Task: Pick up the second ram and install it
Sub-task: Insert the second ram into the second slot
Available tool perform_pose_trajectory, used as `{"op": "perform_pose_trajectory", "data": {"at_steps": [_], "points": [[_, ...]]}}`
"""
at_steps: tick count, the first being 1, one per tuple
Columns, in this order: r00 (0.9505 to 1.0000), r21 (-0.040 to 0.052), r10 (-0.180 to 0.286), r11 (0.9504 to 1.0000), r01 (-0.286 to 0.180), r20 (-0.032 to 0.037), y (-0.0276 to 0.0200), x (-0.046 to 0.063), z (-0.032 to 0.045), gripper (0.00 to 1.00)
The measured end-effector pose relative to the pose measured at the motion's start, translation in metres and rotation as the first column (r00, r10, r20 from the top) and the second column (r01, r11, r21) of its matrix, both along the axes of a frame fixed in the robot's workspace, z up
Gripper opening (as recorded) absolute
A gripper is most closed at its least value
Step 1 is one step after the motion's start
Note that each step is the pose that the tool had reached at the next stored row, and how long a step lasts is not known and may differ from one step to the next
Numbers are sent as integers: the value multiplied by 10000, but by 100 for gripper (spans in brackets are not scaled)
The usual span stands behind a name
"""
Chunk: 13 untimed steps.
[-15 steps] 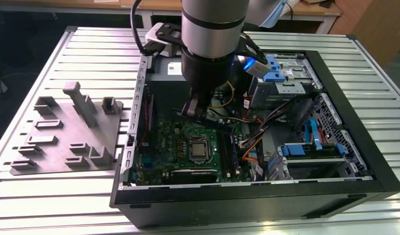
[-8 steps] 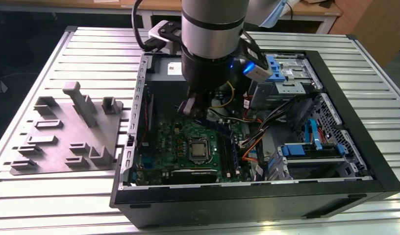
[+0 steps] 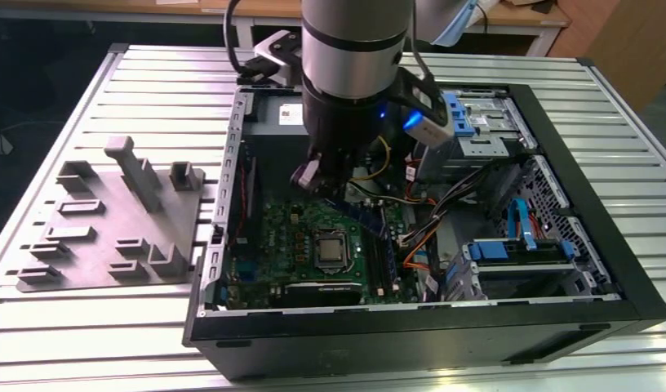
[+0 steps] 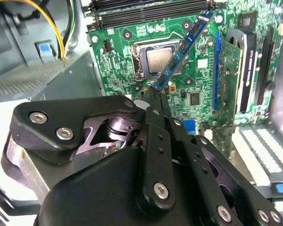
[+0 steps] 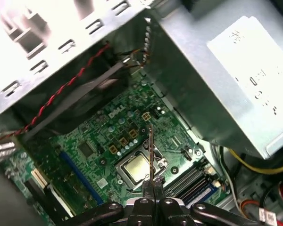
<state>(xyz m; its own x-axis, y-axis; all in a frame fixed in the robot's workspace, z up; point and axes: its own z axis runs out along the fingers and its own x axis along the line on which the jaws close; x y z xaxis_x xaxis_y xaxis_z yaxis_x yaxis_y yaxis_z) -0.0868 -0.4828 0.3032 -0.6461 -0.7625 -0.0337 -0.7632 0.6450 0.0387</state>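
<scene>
The second ram (image 4: 184, 49) is a thin blue stick with dark chips. My gripper (image 4: 155, 90) is shut on one end of it, and the stick reaches out tilted over the green motherboard (image 4: 203, 84), above the CPU socket (image 4: 159, 60). The first wrist view shows the ram (image 5: 151, 150) edge-on, rising from my gripper (image 5: 153, 187) over the socket (image 5: 137, 167). The dark memory slots (image 4: 146, 12) lie a little beyond the stick's free end. From the exterior view, my gripper (image 3: 317, 175) hangs inside the open computer case (image 3: 594, 204), above the motherboard (image 3: 295, 237).
A gray power-supply box (image 5: 217, 70) stands close beside the gripper. Orange and black cables (image 3: 420, 237) and a drive cage (image 3: 486, 122) take up the exterior view's right of the case. An expansion card (image 4: 245, 61) stands on the board. A gray moulded fixture plate (image 3: 104, 220) lies outside the case.
</scene>
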Motion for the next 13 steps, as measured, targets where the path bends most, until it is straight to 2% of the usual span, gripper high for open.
{"op": "perform_pose_trajectory", "data": {"at_steps": [3, 7, 10, 13], "points": [[9985, 0, -555, 9985, 555, 0, 0, 0, -3, 11], [9919, 0, -1272, 9919, 1272, 0, 0, 0, -8, 11], [9833, 0, -1820, 9833, 1820, 0, 0, 0, -12, 11], [9720, 0, -2349, 9720, 2349, 0, 0, 0, -16, 11]]}}
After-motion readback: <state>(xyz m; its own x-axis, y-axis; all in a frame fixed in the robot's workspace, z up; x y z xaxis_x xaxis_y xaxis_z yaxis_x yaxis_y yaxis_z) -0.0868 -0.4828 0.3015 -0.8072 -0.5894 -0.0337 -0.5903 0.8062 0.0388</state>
